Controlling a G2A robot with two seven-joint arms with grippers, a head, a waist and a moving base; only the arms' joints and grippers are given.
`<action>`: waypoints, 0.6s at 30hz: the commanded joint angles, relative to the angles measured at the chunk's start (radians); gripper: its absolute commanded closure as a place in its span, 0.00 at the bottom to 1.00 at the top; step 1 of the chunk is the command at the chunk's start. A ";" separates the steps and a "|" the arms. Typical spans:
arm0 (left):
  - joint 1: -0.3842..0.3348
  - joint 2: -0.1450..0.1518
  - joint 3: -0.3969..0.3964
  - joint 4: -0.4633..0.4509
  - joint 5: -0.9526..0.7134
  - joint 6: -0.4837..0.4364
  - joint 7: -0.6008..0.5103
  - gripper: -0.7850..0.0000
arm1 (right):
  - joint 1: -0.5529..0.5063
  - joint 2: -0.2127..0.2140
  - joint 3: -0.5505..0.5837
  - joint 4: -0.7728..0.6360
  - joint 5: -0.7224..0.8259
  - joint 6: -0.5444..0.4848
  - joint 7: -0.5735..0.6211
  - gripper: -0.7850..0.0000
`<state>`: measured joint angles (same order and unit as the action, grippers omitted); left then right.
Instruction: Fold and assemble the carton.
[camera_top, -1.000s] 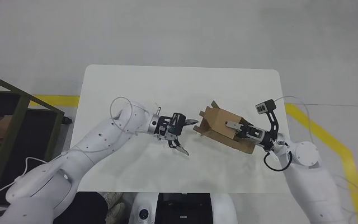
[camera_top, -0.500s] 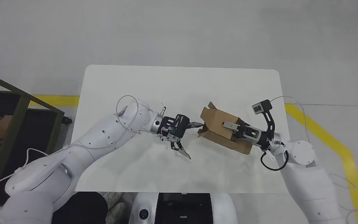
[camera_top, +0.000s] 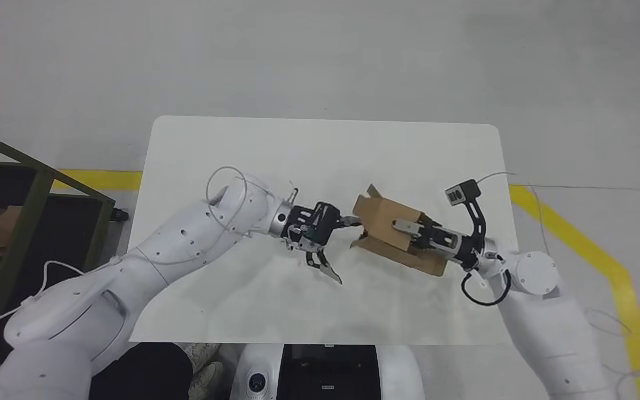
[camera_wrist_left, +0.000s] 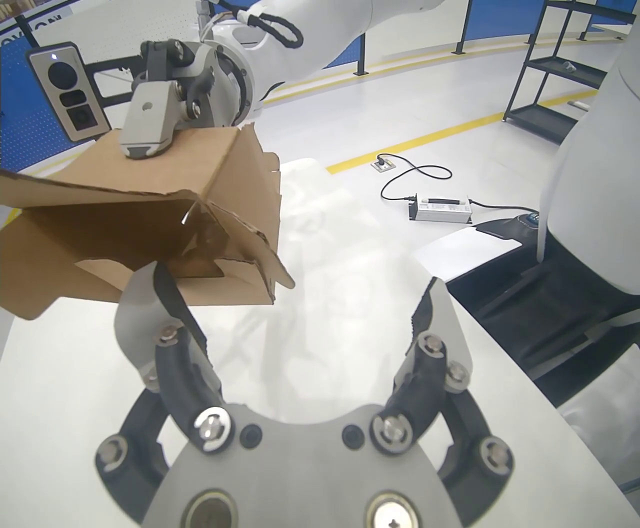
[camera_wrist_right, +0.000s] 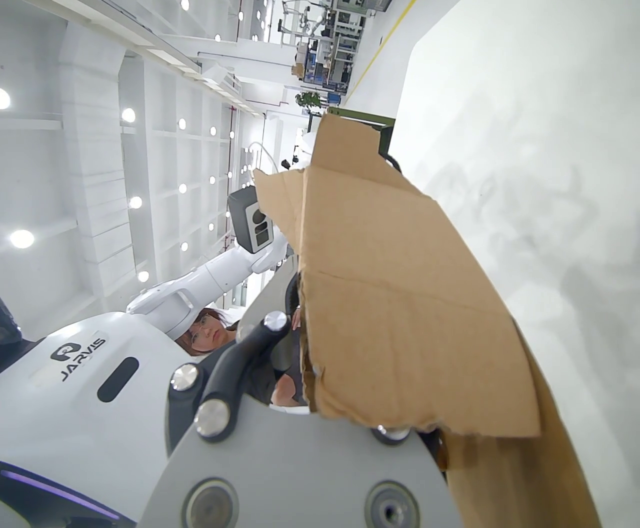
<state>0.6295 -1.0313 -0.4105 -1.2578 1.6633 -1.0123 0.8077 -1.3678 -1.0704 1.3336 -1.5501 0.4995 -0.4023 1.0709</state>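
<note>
I record the carton (camera_top: 383, 214) held up on its side right of centre above the worktop (camera_top: 250, 160), the right tool (camera_top: 413, 228) clamped on its upper panel, the left tool (camera_top: 341, 247) spread apart at its open, flapped end.

Plain brown, unprinted, on the carton (camera_top: 395, 232), darker brown inside its open hollow, paler along the torn flap edges. White, unpatterned, on the table (camera_top: 250, 150). Pale grey metal with black pads and black links on the left gripper (camera_wrist_left: 290, 280); same pale grey on the right gripper (camera_top: 412, 228). Light grey on the floor (camera_top: 300, 60), crossed by a yellow line (camera_top: 100, 180). Black on the cable (camera_wrist_left: 420, 172) lying there.
</note>
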 joint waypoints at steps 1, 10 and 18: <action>-0.006 -0.001 0.004 0.003 -0.008 0.000 0.000 0.00 | 0.000 0.000 -0.003 0.000 0.000 -0.001 0.001 1.00; -0.034 -0.010 0.037 0.021 -0.078 0.000 0.000 0.00 | -0.002 0.001 -0.013 -0.001 -0.002 -0.009 0.005 1.00; -0.068 -0.011 0.084 0.036 -0.158 0.000 0.000 0.00 | -0.002 0.002 -0.016 0.003 0.002 -0.014 0.008 1.00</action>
<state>0.5647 -1.0425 -0.3312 -1.2234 1.5134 -1.0123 0.8078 -1.3698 -1.0689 1.3178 -1.5471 0.5015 -0.4164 1.0786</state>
